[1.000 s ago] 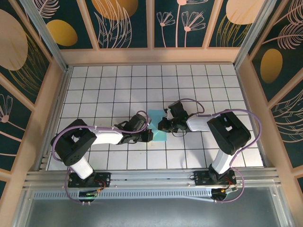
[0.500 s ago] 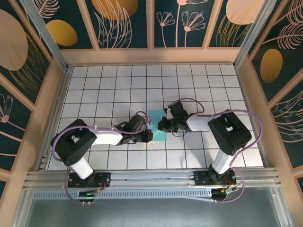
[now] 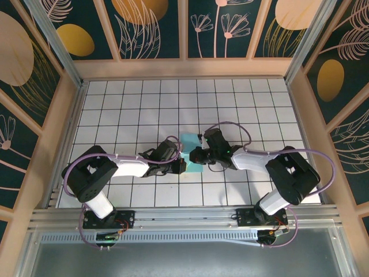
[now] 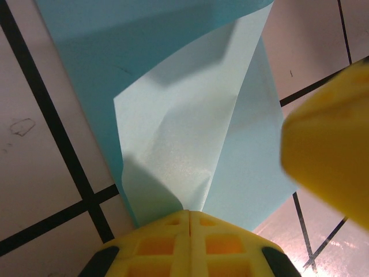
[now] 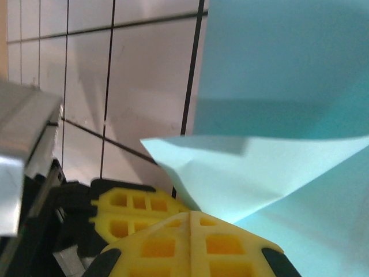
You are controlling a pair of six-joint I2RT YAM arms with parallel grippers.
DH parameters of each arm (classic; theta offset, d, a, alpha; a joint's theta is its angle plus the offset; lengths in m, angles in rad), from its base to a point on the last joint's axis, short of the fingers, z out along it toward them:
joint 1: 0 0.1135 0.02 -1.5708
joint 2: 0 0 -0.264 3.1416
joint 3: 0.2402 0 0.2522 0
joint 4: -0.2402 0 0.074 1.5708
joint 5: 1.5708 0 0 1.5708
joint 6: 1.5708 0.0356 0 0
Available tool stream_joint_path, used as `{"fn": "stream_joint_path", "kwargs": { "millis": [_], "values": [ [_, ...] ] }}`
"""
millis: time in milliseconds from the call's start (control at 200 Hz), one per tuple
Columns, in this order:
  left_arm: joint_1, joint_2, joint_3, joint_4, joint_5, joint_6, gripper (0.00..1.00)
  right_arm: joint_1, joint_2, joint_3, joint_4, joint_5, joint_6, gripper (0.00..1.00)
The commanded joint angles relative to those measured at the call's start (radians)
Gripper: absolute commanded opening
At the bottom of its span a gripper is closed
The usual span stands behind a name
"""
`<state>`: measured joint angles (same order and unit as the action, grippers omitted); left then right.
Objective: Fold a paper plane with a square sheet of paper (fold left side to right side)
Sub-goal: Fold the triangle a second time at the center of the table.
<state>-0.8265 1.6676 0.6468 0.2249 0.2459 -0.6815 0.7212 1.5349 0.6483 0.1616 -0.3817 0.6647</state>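
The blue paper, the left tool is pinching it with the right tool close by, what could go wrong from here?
1. The left tool seems shut on the thin paper; pulling away could tear it.
2. Its lifted part looks buckled, so pressing it down may set a crooked crease.
3. The tools sit very near each other and might collide.

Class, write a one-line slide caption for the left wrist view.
Left gripper, jaws shut, pinches a raised flap of the square sheet of paper.
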Motion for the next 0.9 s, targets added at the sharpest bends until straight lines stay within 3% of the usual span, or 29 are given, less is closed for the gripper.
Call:
{"fn": "stream_joint_path", "kwargs": {
  "millis": [0,460,896],
  "values": [
    [0.008,0.041,-0.022,-0.069,-0.053,0.023,0.00,0.012,0.026,-0.007,0.059,0.030,0.031,0.00],
    [0.008,0.041,-0.014,-0.067,-0.054,0.023,0.00,0.047,0.114,0.019,0.098,0.032,0.049,0.00],
    [0.007,0.076,-0.019,-0.068,-0.056,0.012,0.00,0.047,0.172,0.056,0.029,0.074,0.035,0.00]
  ]
}}
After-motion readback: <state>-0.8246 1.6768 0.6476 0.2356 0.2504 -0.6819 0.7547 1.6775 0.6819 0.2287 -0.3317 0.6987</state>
